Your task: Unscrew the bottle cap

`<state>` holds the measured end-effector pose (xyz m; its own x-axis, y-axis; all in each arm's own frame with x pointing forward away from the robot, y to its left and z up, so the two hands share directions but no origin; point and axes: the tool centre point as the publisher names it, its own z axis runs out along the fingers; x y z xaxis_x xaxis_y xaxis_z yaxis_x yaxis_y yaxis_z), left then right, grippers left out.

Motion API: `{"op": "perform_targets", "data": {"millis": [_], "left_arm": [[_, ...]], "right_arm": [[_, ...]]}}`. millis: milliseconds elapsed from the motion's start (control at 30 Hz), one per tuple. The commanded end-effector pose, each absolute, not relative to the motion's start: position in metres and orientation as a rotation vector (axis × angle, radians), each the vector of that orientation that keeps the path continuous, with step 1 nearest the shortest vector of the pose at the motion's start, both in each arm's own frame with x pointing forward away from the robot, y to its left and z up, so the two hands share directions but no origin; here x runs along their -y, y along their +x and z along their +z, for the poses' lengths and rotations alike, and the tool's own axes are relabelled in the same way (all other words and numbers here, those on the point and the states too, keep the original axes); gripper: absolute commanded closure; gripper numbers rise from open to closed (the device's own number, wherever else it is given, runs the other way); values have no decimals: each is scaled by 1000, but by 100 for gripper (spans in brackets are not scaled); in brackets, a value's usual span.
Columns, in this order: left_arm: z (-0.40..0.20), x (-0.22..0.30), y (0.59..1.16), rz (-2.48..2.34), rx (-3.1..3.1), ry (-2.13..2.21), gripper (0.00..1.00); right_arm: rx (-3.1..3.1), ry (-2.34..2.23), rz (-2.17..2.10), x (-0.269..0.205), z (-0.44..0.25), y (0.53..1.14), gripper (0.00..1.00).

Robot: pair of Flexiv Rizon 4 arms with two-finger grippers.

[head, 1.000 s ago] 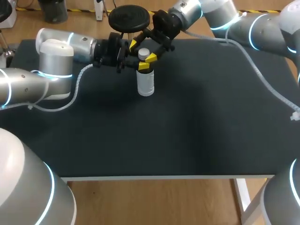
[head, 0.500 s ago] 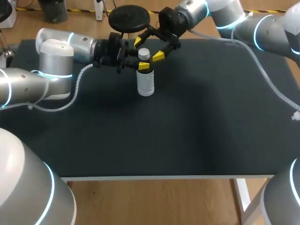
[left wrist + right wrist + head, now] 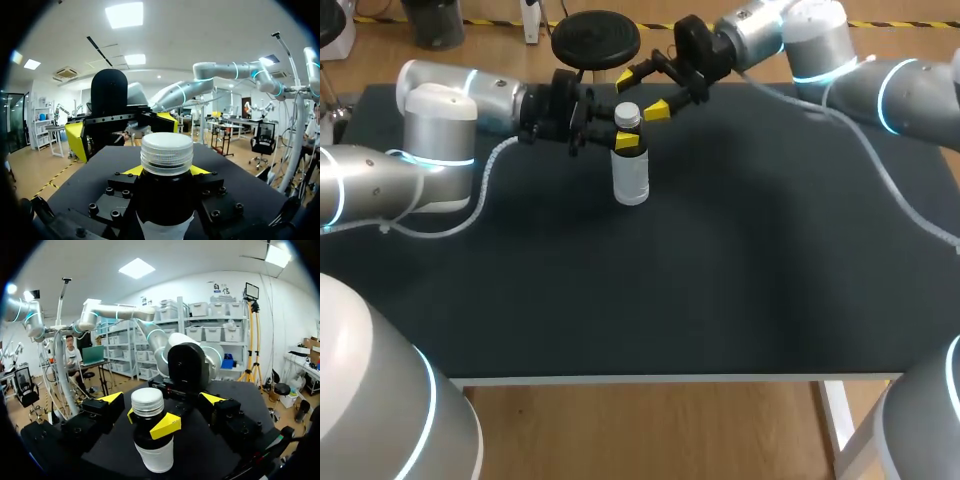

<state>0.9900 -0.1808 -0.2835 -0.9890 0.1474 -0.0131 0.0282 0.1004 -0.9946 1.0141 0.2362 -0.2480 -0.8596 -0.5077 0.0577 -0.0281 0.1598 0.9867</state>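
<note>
A small upright plastic bottle (image 3: 631, 178) with a pale translucent body and a dark shoulder stands on the black-topped table (image 3: 720, 260), in its far part and left of the middle. Its ribbed, silvery-white screw cap (image 3: 627, 114) sits on the neck, level and with nothing touching it.

The left gripper (image 3: 623, 140) is clamped on the bottle just below the cap. In the left wrist view its two yellow tips press the dark neck (image 3: 165, 200) from opposite sides, with the cap (image 3: 166, 152) rising clear above them. The right wrist view shows the same hold from the other side: the left gripper (image 3: 148, 421) pinches the bottle (image 3: 152, 452) under the cap (image 3: 146, 401). The silver left arm (image 3: 440, 110) comes in from the table's left edge and lies low and nearly level, its black wrist pointing across at the bottle.

The right gripper (image 3: 642, 92) hovers beyond the bottle on its far side, apart from the cap. Its fingers are spread wide, with nothing between them; one yellow fingertip (image 3: 658, 108) hangs near the cap, the other farther back. From the left wrist this gripper (image 3: 121, 131) shows behind the cap, facing it. The right arm (image 3: 820, 40) enters from the far right corner and slopes down towards the bottle, and its own wide-spread gripper (image 3: 162, 398) looks straight at the bottle.
</note>
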Motion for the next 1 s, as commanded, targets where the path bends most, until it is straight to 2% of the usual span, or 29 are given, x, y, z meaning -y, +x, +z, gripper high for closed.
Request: {"op": "perform_targets", "data": {"millis": [33,1000], "left_arm": [[-284,181,991,2039,2260,-184,100],[-284,181,991,2039,2260,-184,100]], "right_arm": [[2191,352,-1858,-236,-244,999,0],[2359,101,-2006,-244,-246,984,0]]}}
